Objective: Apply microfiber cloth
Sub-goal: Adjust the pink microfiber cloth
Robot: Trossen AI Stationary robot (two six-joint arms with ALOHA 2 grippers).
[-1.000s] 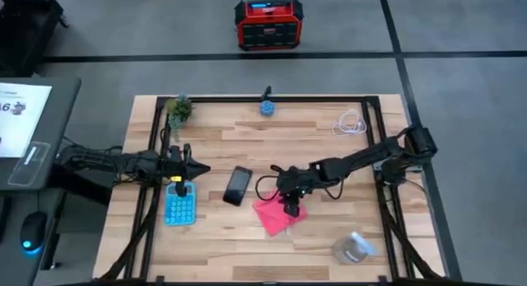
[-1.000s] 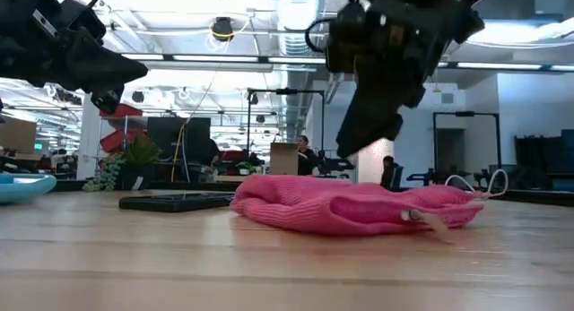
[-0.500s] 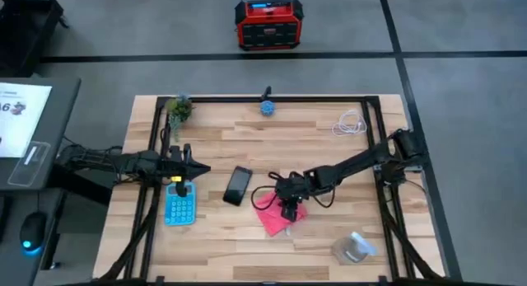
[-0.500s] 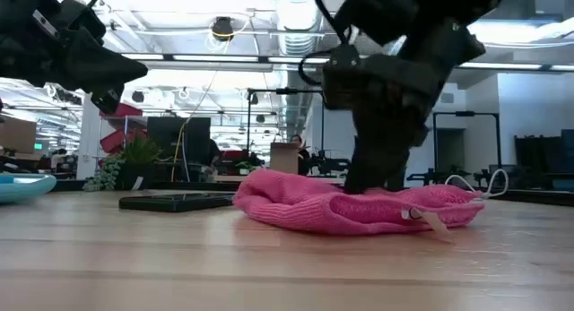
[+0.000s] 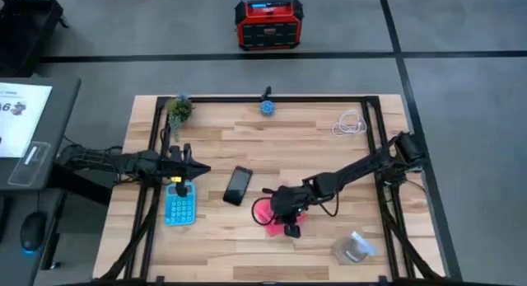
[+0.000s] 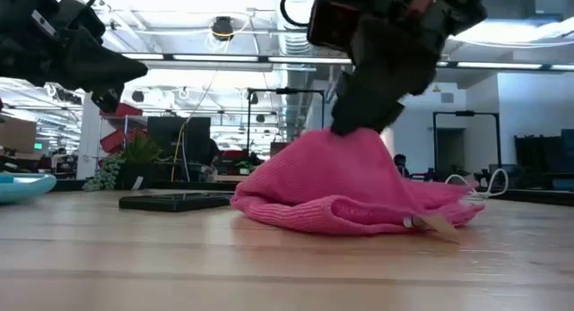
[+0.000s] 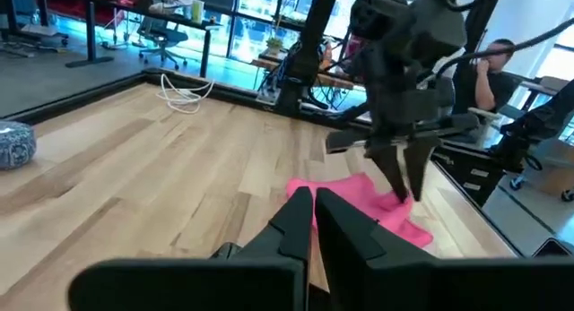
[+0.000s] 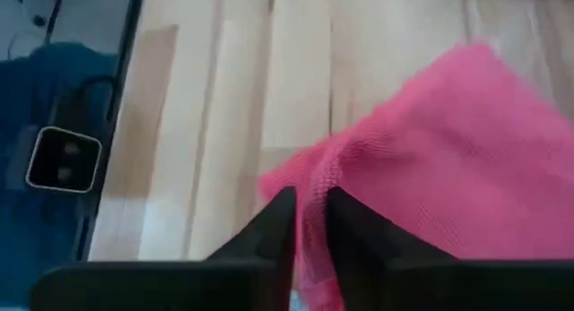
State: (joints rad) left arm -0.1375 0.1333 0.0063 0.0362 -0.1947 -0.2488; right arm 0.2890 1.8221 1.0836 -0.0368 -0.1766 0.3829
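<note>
Two arms: both are seen above the wooden table (image 5: pixel 329 146).
Left gripper (image 5: pixel 200 168): held over the calculator (image 5: pixel 179 206), fingers pressed together.
Phone (image 5: pixel 239 185): lying between calculator and cloth.
Microfiber cloth (image 6: pixel 350 190): partly hidden from above by the right arm; one fold is pulled up into a peak.
Right gripper (image 8: pixel 308 223): pinching that fold.
</note>
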